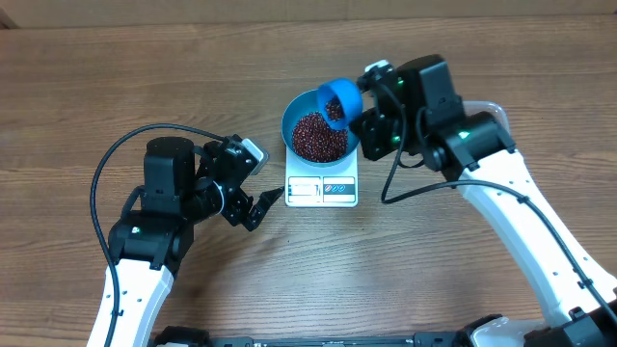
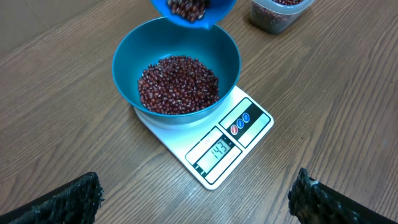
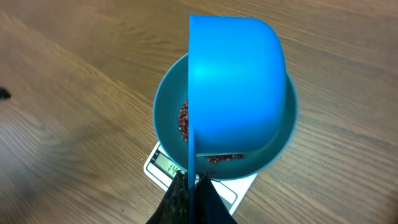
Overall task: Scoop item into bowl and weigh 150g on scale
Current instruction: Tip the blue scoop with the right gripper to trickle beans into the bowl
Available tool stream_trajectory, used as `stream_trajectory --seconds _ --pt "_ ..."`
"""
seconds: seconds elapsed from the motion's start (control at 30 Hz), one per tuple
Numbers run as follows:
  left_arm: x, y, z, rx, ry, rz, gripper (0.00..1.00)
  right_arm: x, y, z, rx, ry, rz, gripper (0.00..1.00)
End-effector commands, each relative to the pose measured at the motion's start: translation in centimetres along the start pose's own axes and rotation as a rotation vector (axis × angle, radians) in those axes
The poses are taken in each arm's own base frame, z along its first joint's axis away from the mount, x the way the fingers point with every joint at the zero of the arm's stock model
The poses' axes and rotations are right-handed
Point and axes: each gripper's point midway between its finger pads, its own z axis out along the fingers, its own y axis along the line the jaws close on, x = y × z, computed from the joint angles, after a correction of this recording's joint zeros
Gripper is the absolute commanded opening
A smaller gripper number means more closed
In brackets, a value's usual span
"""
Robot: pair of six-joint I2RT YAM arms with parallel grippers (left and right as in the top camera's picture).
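Left pincer [image 1: 262, 207]: I see it wide open and holding nothing, well above the worktop [image 1: 116, 77], just left of the scale's front corner; both dark fingertips [image 2: 62, 199] sit at the bottom edge of my left wrist view.
Right pincer [image 3: 193, 186]: clamped tight on the thin handle of the blue scoop [image 3: 239, 87], which my right wrist view shows edge-on.
Scoop: tipped over the bowl's far-right rim, with beans sitting at its lowered lip.
Beans [image 2: 178, 84]: a loose maroon heap covers the bottom of the bowl; a few more are in the scoop.
Bowl [image 2: 124, 62]: teal-blue, upright, standing on the scale's platform and covering most of it.
Scale [image 1: 322, 189]: white, flat on the worktop, its front panel clear of the bowl and facing my left arm.
Display [image 2: 219, 151]: lit; I read it as about 143, though the digits are small.
Tub [image 2: 277, 14]: clear plastic with beans inside, beyond the scale at the top edge of my left wrist view.
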Motion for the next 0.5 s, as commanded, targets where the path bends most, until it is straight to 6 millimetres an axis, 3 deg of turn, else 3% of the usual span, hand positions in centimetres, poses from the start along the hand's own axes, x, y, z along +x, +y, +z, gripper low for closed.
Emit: stream_trajectory --seconds 0.0,0.47 --pt "0.1 0.1 -0.1 -0.005 -0.001 0.014 0.99 -1.4 0.6 -0.6 0.04 -0.037 -0.106 0.04" --pt "0.1 0.1 -0.1 -0.005 -0.001 0.014 0.99 -2.5 0.8 -0.3 0.137 -0.071 -0.221 0.04"
